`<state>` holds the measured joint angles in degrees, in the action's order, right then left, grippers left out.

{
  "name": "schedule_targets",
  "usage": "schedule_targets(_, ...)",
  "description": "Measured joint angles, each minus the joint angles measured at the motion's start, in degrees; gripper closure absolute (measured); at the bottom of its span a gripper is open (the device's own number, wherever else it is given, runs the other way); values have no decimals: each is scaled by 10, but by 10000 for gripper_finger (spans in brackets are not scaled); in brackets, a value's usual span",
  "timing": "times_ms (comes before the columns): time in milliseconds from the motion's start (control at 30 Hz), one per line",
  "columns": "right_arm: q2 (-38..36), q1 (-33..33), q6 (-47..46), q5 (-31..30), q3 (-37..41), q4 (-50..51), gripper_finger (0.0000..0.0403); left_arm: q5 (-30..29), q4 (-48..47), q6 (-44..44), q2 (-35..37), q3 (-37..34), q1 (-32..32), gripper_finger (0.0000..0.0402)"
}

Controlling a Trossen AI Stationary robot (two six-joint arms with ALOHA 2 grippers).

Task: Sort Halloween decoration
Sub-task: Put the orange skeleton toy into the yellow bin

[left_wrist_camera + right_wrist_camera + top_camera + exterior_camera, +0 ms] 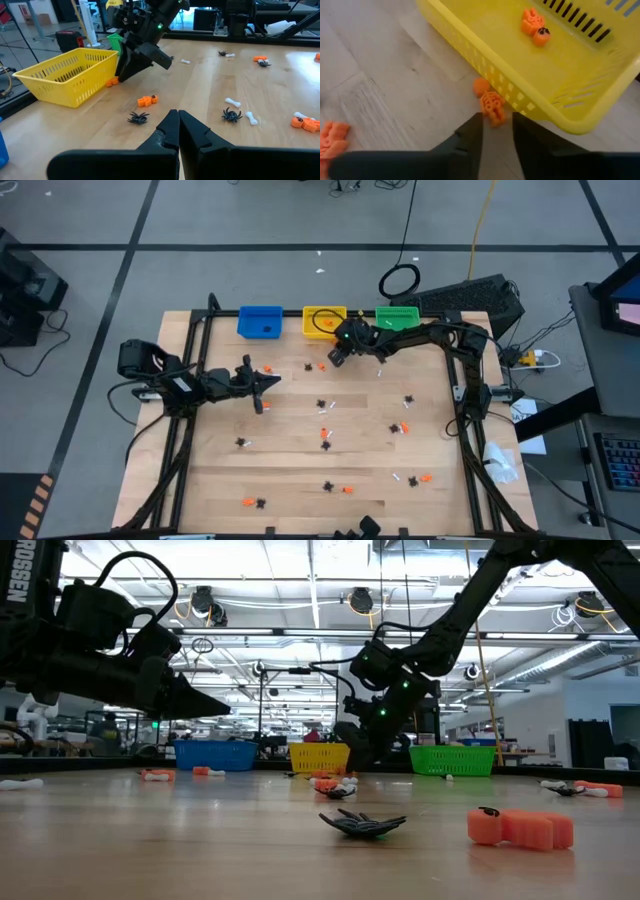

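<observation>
Small orange, black and white trinkets lie scattered over the wooden table (300, 470). My right gripper (496, 131) is open and points down at the table beside the yellow bin (530, 100); it also shows in the high view (336, 357). An orange trinket (492, 109) lies on the table against the bin's outer wall, just at the gap between the fingertips; I cannot tell whether they touch it. One orange trinket lies inside the bin. My left gripper (177, 119) is shut and empty, above the table's left middle (270, 383).
A blue bin (260, 321), the yellow bin (323, 320) and a green bin (397, 316) stand in a row at the far edge. A black spider (137, 118) and an orange piece (147, 100) lie between the two grippers. More trinkets lie toward the near edge (325, 435).
</observation>
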<state>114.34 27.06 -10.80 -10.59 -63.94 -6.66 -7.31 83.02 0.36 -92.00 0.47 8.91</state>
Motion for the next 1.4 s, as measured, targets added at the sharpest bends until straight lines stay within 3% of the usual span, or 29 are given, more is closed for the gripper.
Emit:
schedule_targets(167, 0, 0, 25, 1, 0, 7, 395, 0, 0, 0, 0, 0, 0, 402)
schedule_targets(500, -35, -23, 29, 64, 0, 108, 402, 2, -1, 0, 0, 0, 0, 402)
schedule_targets(733, -58, -69, 21, 62, 0, 175, 402, 5, -2, 0, 0, 0, 0, 402)
schedule_targets(867, -60, -80, 42, 43, 0, 147, 377, 6, -2, -1, 0, 0, 0, 402)
schedule_targets(1033, -60, -63, 128, 35, 0, 96, 306, 6, -2, -2, 0, 0, 0, 402)
schedule_targets(1200, -59, -26, 234, 102, 0, 81, 243, 6, -2, -2, 0, 0, 0, 402)
schedule_targets(1400, -33, -5, 289, 152, -19, 79, 229, 6, -1, 0, 0, 0, 0, 402)
